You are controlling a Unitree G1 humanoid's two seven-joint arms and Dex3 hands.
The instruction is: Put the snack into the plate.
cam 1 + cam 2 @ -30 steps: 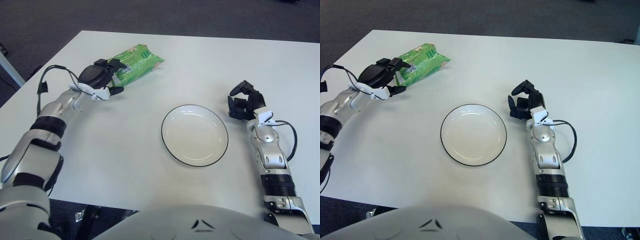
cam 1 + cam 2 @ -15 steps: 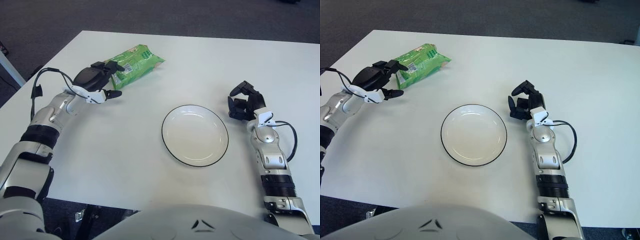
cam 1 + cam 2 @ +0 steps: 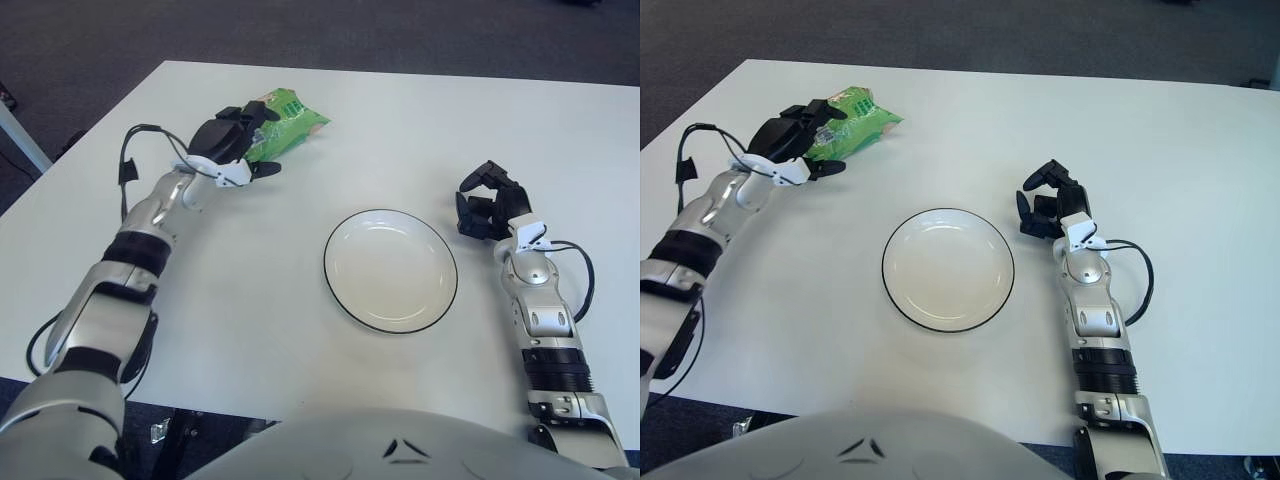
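A green snack bag [image 3: 292,122] lies flat on the white table [image 3: 250,290] at the back left. My left hand [image 3: 258,140] sits over the bag's near left end and hides it. Its fingers [image 3: 820,108] reach across the top and the thumb [image 3: 828,168] sticks out on the near side, still spread apart. The empty white plate [image 3: 345,285] with a dark rim sits in the middle of the table, well to the right of the bag. My right hand [image 3: 486,206] shows to the right of the plate, fingers curled and holding nothing.
Dark carpet lies beyond the table's far and left edges. A cable [image 3: 140,140] loops off my left forearm and another [image 3: 582,275] off the right wrist. Bare tabletop lies between the bag and the plate.
My left hand has swung right and forward, from beside the bag's left end to over it. The bag, the plate and the right hand have not moved.
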